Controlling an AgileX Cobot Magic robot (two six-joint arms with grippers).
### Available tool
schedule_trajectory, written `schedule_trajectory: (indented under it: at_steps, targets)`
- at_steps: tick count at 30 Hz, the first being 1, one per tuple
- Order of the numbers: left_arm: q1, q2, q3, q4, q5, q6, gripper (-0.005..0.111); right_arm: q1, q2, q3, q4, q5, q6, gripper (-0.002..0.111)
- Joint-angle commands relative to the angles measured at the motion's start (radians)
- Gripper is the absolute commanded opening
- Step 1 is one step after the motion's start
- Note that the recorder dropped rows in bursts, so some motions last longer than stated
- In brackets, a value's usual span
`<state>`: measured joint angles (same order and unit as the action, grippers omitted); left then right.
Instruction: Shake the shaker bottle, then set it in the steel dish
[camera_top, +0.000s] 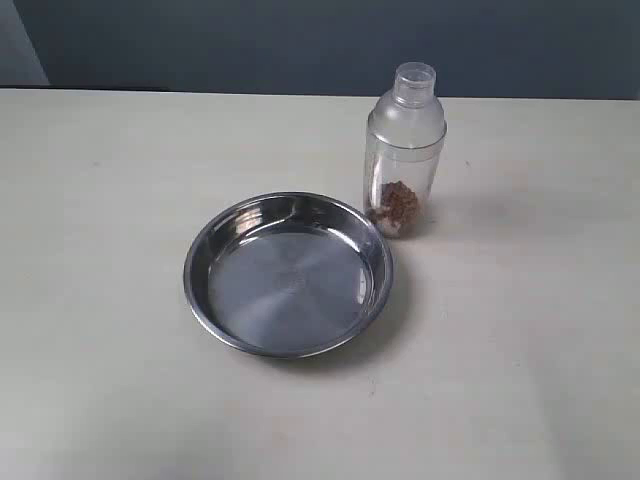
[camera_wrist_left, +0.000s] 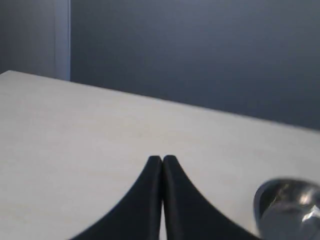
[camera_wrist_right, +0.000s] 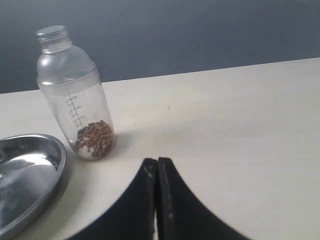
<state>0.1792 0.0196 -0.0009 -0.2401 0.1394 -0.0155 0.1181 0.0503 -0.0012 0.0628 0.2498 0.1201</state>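
The shaker bottle (camera_top: 405, 160) is standing straight up on the surface (camera_top: 100, 200), with its small cap pointing up and the brown bits sitting at the bottom. It is standing just beside the steel dish (camera_top: 288, 290), by the far right part of the rim, and nothing is lying in the dish. The bottle is not in the dish yet.

The right tool (camera_wrist_right: 157, 161) is sitting shut, its two black tips pressing together, and it is holding nothing. The bottle (camera_wrist_right: 75, 95) is showing ahead of it and off to the side, near but not touching. The left tool (camera_wrist_left: 162, 159) is shut and empty too, and its camera is only catching an edge of the dish (camera_wrist_left: 280, 200), not the bottle.

So the right arm is looking like the nearer one. It is going to need to open its tips wide and come at the bottle from the side, since the bottle is standing tall.
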Motion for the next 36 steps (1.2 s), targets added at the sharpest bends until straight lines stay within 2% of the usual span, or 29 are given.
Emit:
schedule_trajectory:
  at_steps: [1,11,23,26,30,36]
  targets:
    - [-0.003,-0.007,0.001,-0.227,-0.101,-0.011,0.001,0.001,0.002,0.001,0.000,-0.014,-0.004,-0.001]
    - [-0.003,-0.007,0.001,-0.313,0.001,-0.012,0.001,0.001,0.002,0.001,0.000,-0.014,-0.004,-0.001]
    - [-0.003,-0.007,0.001,-0.423,-0.004,-0.010,0.001,0.001,0.002,0.001,0.000,-0.014,-0.004,-0.001]
    - [-0.003,-0.007,-0.007,-0.500,-0.081,-0.010,0.001,0.001,0.002,0.001,0.000,-0.012,-0.004,-0.001]
    - [-0.003,0.041,-0.179,-0.411,-0.105,0.074,0.001,0.001,0.002,0.001,0.000,-0.012,-0.004,-0.001]
    - [-0.003,0.409,-0.473,-0.240,-0.194,0.090,0.001,0.001,0.002,0.001,0.000,-0.012,-0.004,-0.001]
